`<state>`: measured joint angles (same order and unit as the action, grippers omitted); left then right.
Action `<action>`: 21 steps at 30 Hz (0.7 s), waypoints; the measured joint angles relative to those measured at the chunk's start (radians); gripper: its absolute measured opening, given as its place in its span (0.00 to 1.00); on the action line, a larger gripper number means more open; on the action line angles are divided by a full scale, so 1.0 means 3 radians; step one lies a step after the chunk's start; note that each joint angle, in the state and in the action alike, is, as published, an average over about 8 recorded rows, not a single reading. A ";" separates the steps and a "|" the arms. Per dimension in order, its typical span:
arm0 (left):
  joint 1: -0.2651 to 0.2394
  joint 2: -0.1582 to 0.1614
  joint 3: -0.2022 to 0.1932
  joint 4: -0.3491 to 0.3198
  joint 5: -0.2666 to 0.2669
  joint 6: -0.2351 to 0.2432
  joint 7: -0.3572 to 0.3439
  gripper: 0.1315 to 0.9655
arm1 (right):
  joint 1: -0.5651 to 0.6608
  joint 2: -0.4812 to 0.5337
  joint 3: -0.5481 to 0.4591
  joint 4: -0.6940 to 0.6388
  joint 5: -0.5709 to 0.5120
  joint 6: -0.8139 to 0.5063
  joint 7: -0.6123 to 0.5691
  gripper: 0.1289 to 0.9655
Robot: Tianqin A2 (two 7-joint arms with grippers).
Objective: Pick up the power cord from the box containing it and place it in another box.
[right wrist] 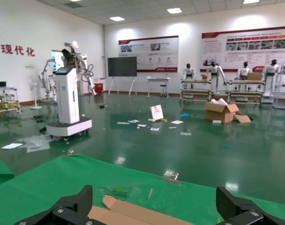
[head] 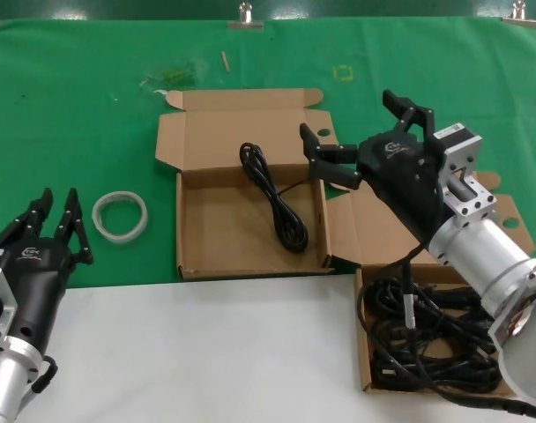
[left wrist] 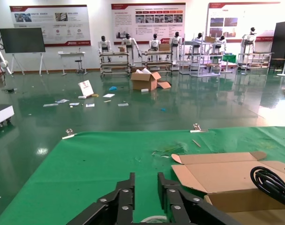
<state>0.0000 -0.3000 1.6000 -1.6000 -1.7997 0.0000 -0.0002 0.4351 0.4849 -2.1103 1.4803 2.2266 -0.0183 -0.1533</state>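
Observation:
The power cord (head: pixel 272 196), a black looped bundle, lies inside the open cardboard box (head: pixel 213 225) at the table's middle; it also shows in the left wrist view (left wrist: pixel 273 184). My right gripper (head: pixel 347 115) is wide open and empty, hovering above that box's right edge, a little right of the cord. The right wrist view shows this gripper (right wrist: pixel 154 199) above the box's lid flap (right wrist: pixel 133 216). A second open cardboard box (head: pixel 364 352) at the near right holds a tangle of several black cables (head: pixel 427 339). My left gripper (head: pixel 59 196) rests at the near left, slightly open and empty.
A white ring (head: pixel 121 214) lies on the green cloth (head: pixel 74 106) just ahead of my left gripper, and shows between its fingers in the left wrist view (left wrist: pixel 154 219). My right arm's body hangs over the second box's lid (head: pixel 374 231). White table surface (head: pixel 206 352) runs along the near edge.

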 joint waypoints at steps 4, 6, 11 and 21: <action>0.0000 0.0000 0.0000 0.0000 0.0000 0.0000 0.0000 0.16 | -0.0089 -0.0038 0.0105 0.0025 -0.0088 0.0004 0.0032 0.91; 0.0000 0.0000 0.0000 0.0000 0.0000 0.0000 0.0000 0.19 | -0.0135 -0.0057 0.0159 0.0037 -0.0133 0.0006 0.0048 0.93; 0.0000 0.0000 0.0000 0.0000 0.0000 0.0000 0.0000 0.29 | -0.0248 -0.0105 0.0291 0.0068 -0.0243 0.0010 0.0088 0.98; 0.0000 0.0000 0.0000 0.0000 0.0000 0.0000 0.0000 0.46 | -0.0477 -0.0202 0.0559 0.0131 -0.0465 0.0020 0.0167 1.00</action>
<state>0.0000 -0.3000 1.6000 -1.6000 -1.7998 0.0000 -0.0002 0.2921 0.4241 -1.9427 1.5195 2.0869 -0.0123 -0.1031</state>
